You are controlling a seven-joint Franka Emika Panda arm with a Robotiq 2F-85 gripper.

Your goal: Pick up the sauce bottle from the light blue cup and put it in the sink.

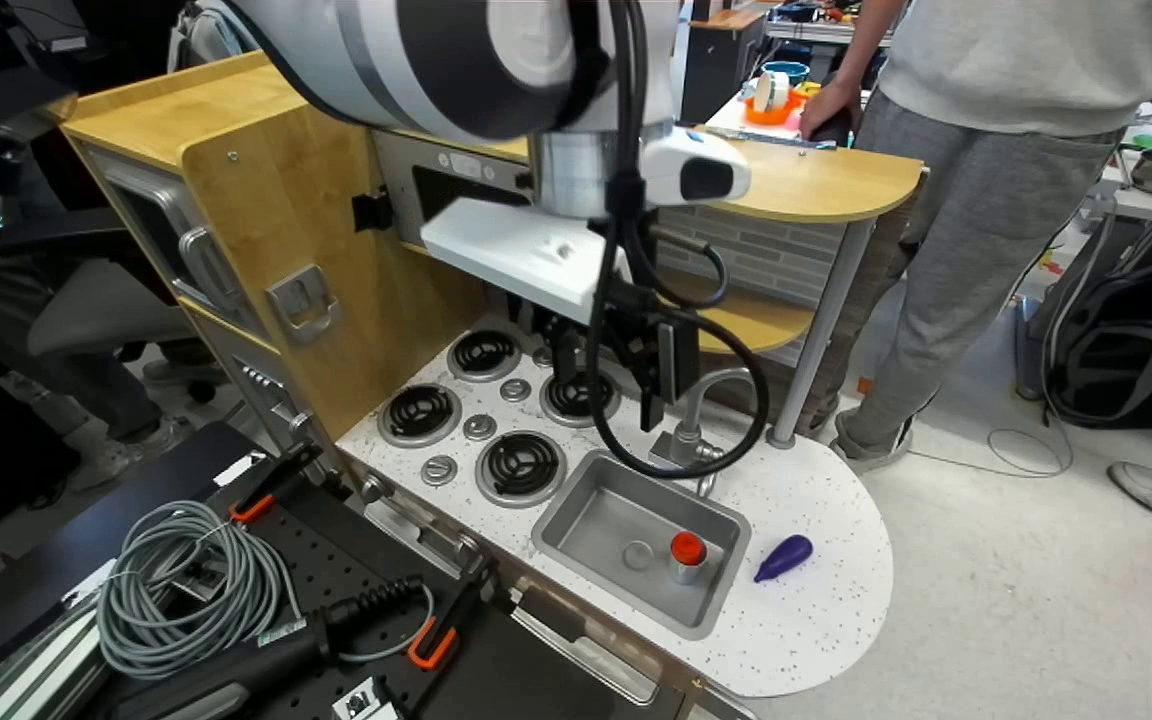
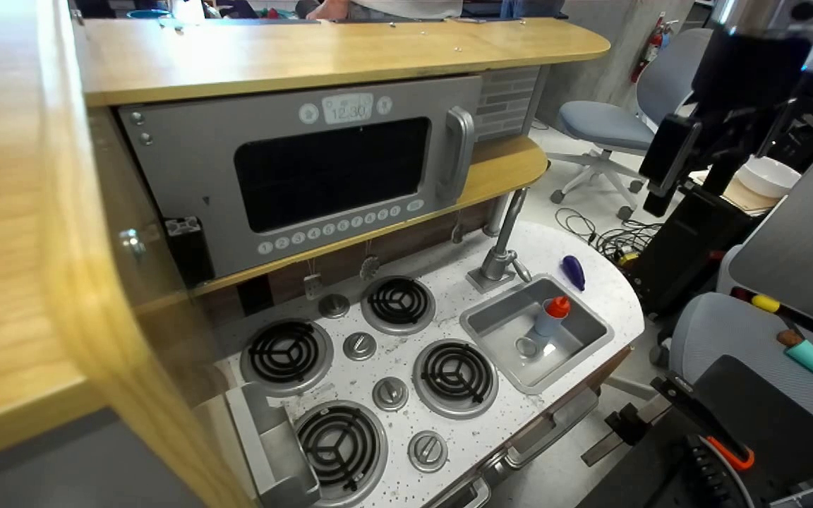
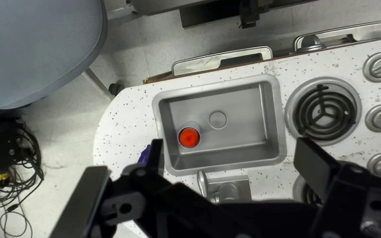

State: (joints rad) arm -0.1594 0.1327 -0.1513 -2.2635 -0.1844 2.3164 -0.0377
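Note:
The red sauce bottle [image 1: 688, 547] stands in the light blue cup [image 1: 685, 574], with only its red top showing above the cup rim. The cup sits inside the silver sink [image 1: 591, 520], near one end of the basin. In an exterior view the bottle [image 2: 558, 306], cup [image 2: 547, 324] and sink [image 2: 570, 354] also show. My gripper [image 1: 616, 385] is high above the countertop, open and empty. In the wrist view the fingers [image 3: 229, 143] are wide apart, and the bottle [image 3: 189, 137] shows from above, nearer the left finger. The bottle's lower part is hidden in the cup [image 3: 194, 125].
The silver faucet [image 1: 688, 435] rises beside the sink. A purple eggplant-shaped object [image 1: 786, 556] lies on the speckled counter [image 1: 826, 610]. Several burners [image 1: 521, 468] and knobs lie on the sink's other side. A wooden shelf [image 2: 509, 166] and toy microwave [image 2: 336, 169] stand behind.

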